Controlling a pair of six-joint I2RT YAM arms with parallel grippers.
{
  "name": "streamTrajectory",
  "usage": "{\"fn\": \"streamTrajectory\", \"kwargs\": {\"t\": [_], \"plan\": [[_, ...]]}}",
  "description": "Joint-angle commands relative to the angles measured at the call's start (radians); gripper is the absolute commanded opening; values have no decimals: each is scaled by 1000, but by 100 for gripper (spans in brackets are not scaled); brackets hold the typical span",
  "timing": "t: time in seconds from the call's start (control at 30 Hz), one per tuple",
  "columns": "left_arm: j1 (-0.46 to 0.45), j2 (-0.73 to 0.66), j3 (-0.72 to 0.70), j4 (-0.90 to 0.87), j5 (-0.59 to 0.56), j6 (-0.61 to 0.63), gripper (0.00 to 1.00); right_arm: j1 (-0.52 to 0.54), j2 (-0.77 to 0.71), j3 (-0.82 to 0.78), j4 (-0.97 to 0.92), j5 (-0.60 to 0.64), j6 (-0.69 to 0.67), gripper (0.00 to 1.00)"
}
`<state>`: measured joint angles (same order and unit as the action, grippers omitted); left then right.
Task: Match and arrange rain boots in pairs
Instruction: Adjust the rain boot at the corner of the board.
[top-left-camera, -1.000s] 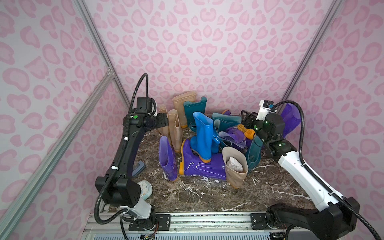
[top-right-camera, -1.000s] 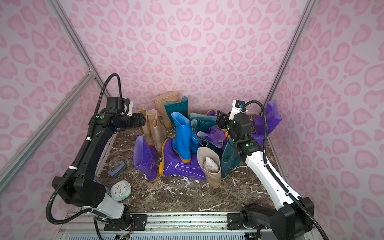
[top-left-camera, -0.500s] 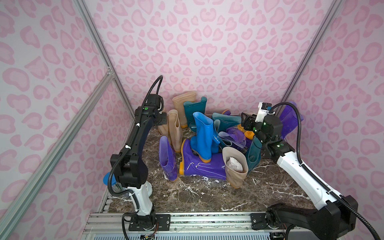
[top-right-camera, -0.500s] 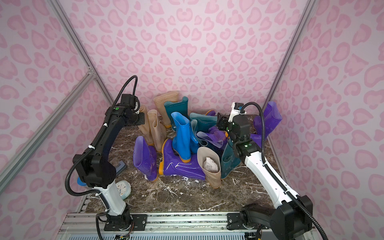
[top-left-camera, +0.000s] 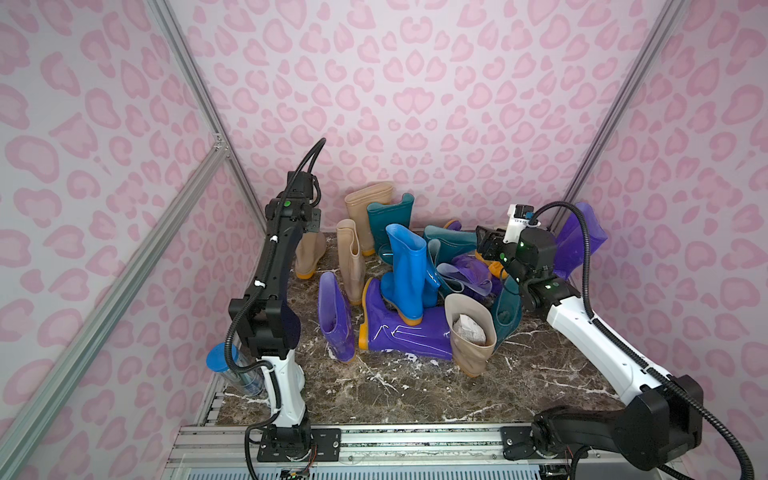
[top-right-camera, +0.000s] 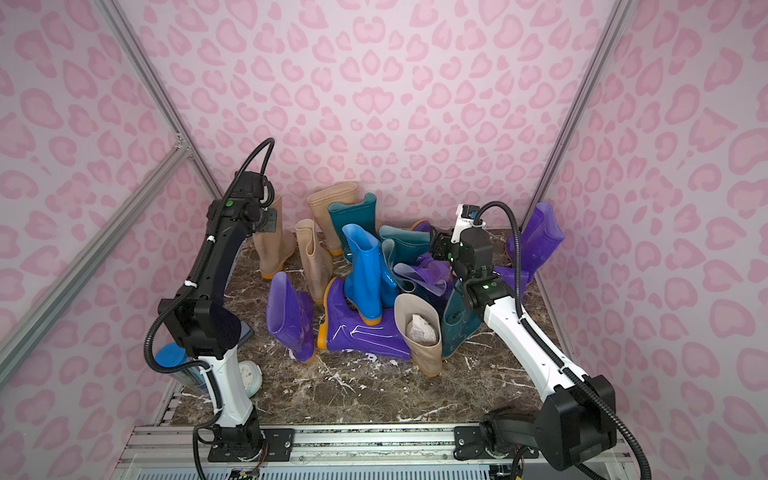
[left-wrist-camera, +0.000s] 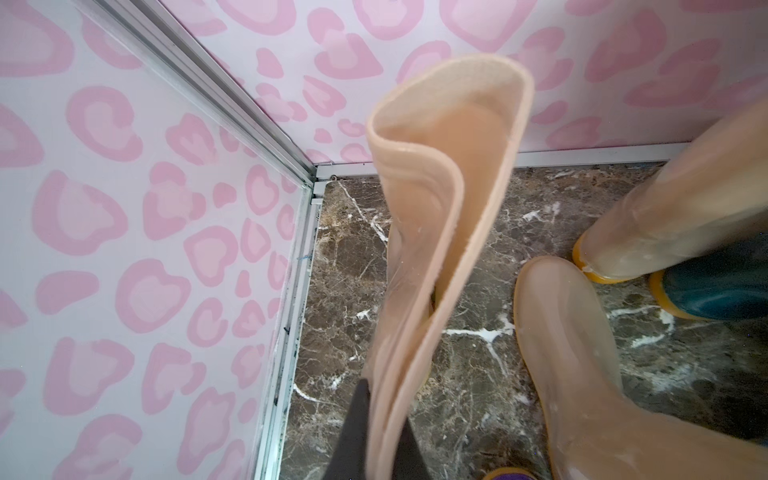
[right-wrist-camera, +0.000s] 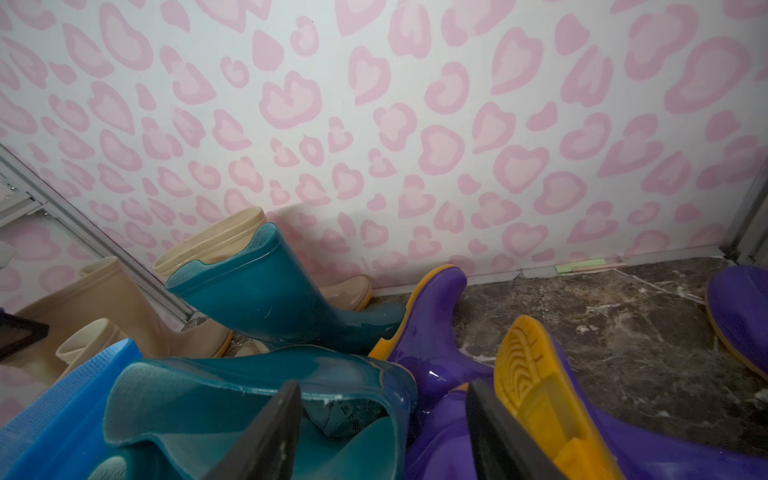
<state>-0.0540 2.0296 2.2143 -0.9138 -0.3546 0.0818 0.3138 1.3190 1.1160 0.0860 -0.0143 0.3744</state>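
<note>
At the far left edge of the marble bench (top-left-camera: 415, 395), beside the left arm's base, we see a blue-lidded clear cylinder (top-left-camera: 222, 359). The left arm reaches into the back left corner. There the left claw (left-wrist-camera: 382, 446) is clamped on the cuff of a corner beige boot (left-wrist-camera: 436, 187). In the wrist view its soft shaft is folded flat between the black fingers (left-wrist-camera: 353, 428). We cannot tell whether its sole rests on the bench.

Just to the right stands a slim beige boot (top-left-camera: 349, 257). Behind it, by the back wall, a tall beige boot (top-left-camera: 368, 212) has an upright teal boot (top-left-camera: 388, 220) just beside it. In front of these, a standing purple boot (top-left-camera: 334, 316) is next to a lying purple boot (top-left-camera: 407, 332), on which the bright blue boot (top-left-camera: 405, 266) stands. Next comes a paper-stuffed beige boot (top-left-camera: 469, 332), just beside a dark teal boot (top-left-camera: 505, 307).

Behind them more rain boots (top-left-camera: 465, 270) lie in a teal and purple tangle. Over it the right claw (right-wrist-camera: 382, 436) is part open. One finger is in front of the mouth of a lying teal boot (right-wrist-camera: 249, 399), the other beside an upturned yellow sole (right-wrist-camera: 536, 395). We cannot tell whether either finger touches. At the far right a leaning purple boot (top-left-camera: 577, 241) rests against the side wall.
</note>
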Motion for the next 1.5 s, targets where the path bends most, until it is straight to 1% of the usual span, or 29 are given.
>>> {"fn": "streamTrajectory", "kwargs": {"t": [0.0, 0.13, 0.27, 0.43, 0.6, 0.7, 0.83, 0.97, 1.07, 1.13, 1.2, 1.27, 1.3, 1.4, 1.47], "plan": [[26, 2, 15, 126, -39, 30, 2, 2, 15, 19, 27, -10, 2, 64], [74, 6, 12, 155, -23, 39, 2, 2, 26, 37, 27, -33, 15, 64], [111, -1, -1, 190, 4, 53, 2, 1, 33, 59, 4, -25, 0, 64], [129, -2, -16, 236, 28, 88, 2, 2, 58, 83, -2, -24, 2, 63], [146, -1, -18, 279, 33, 83, 2, 5, 90, 104, 1, -32, 8, 63], [172, 20, 16, 290, 33, 53, 2, 11, 111, 123, -10, -33, 5, 62], [212, 46, 93, 248, 82, -25, 2, 21, 121, 137, -14, -19, -2, 62], [216, 54, 108, 248, 108, -41, 2, 26, 123, 135, -9, -11, 1, 62], [222, 75, 100, 223, 96, -62, 2, 33, 131, 138, -9, -9, 3, 62], [223, 73, 59, 199, 95, -102, 2, 40, 138, 147, -18, -9, 1, 62], [223, 45, -45, 222, 98, -145, 2, 45, 143, 154, -24, -7, 0, 62], [223, 4, -173, 284, 96, -176, 2, 52, 141, 157, -28, -10, -4, 61], [223, -9, -212, 299, 94, -183, 2, 54, 138, 157, -29, -10, -5, 61], [223, -48, -275, 312, 98, -207, 2, 61, 126, 154, -34, -8, -11, 61], [223, -66, -276, 309, 134, -216, 2, 62, 118, 150, -33, -7, -14, 61]]}}
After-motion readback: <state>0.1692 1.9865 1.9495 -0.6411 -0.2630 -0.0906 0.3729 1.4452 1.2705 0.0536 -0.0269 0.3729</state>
